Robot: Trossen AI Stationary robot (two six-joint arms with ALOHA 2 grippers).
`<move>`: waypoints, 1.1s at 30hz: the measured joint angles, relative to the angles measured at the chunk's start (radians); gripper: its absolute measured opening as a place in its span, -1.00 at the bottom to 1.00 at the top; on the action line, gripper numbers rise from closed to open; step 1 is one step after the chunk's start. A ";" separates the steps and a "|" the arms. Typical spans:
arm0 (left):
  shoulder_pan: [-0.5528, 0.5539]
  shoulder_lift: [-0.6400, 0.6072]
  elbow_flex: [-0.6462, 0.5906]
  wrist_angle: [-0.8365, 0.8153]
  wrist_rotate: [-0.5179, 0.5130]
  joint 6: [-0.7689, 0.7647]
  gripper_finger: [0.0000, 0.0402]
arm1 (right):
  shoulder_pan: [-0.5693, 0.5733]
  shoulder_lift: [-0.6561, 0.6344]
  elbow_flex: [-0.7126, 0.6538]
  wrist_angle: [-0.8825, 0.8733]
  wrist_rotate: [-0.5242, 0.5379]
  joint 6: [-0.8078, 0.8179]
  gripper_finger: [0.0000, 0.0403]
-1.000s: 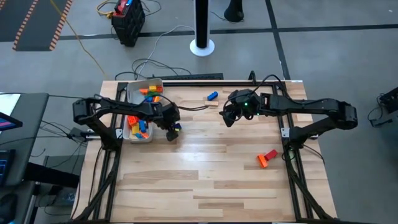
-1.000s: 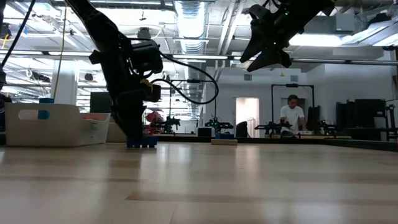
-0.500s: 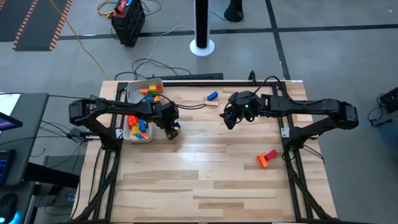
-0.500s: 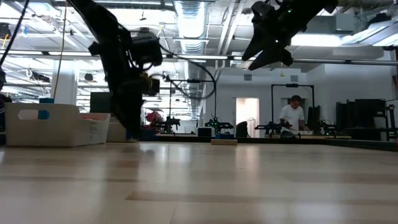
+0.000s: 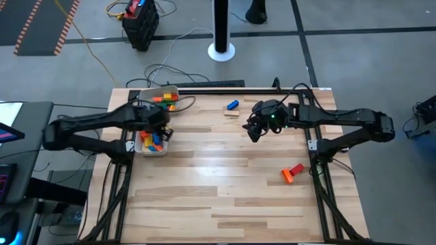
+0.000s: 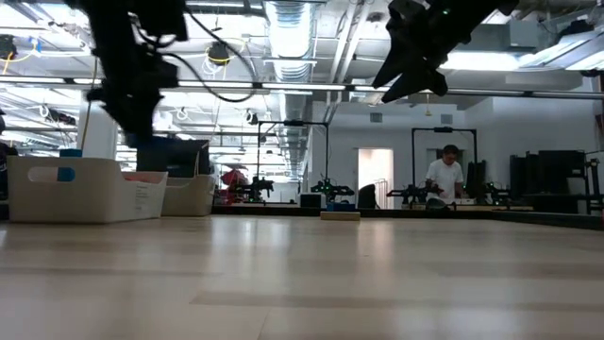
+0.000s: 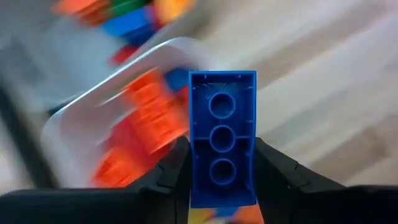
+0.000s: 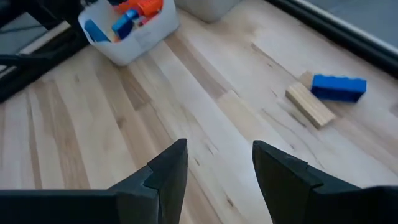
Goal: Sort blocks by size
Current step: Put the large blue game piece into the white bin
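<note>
A long blue block (image 7: 222, 124) is held by my left gripper (image 7: 222, 165), which is shut on it above the near white tray (image 5: 141, 151). That tray holds orange, red and blue blocks (image 5: 151, 139). The far tray (image 5: 146, 95) holds several more. In the high view my left gripper (image 5: 162, 129) hangs over the near tray's right side. My right gripper (image 5: 254, 131) hovers open and empty above the table's far middle. Below and beyond it, a blue block (image 5: 233, 105) and a tan block (image 5: 231, 113) lie flat on the table. A red and orange pair (image 5: 293, 173) lies at the right. My left gripper pinches the blue block's two long sides (image 7: 194, 168) between its two fingers (image 7: 174, 171), toward one end of the block. The block runs along the fingers, its hollow underside with three round tubes facing the wrist camera. It is lifted clear and points steeply down over the near tray.
The two trays stand side by side at the table's far left. The wooden table top (image 5: 225, 190) stretches bare across the middle and near side. A black rail (image 5: 225, 87) runs along the far edge. In the low view a person (image 6: 442, 175) stands far off in the room.
My left gripper has lifted the blue block off the table, where it stood a second ago. It has carried it up and toward the table's left edge, over the near tray, rolling its wrist on the way. The block is now clear of the table.
</note>
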 joint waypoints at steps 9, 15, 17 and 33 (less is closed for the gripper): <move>0.000 -0.047 -0.004 -0.195 -0.063 -0.110 -0.01 | -0.016 0.000 0.000 0.052 0.000 -0.021 0.03; 0.001 -0.036 0.030 -0.125 -0.075 -0.030 0.28 | -0.006 0.000 0.000 0.052 0.000 0.001 0.03; 0.007 -0.024 0.032 -0.068 -0.070 0.010 0.29 | 0.001 0.000 0.000 0.053 0.000 0.013 0.03; 0.088 0.418 0.107 0.591 0.283 0.394 0.25 | 0.005 -0.007 0.000 -0.120 0.000 0.189 0.03</move>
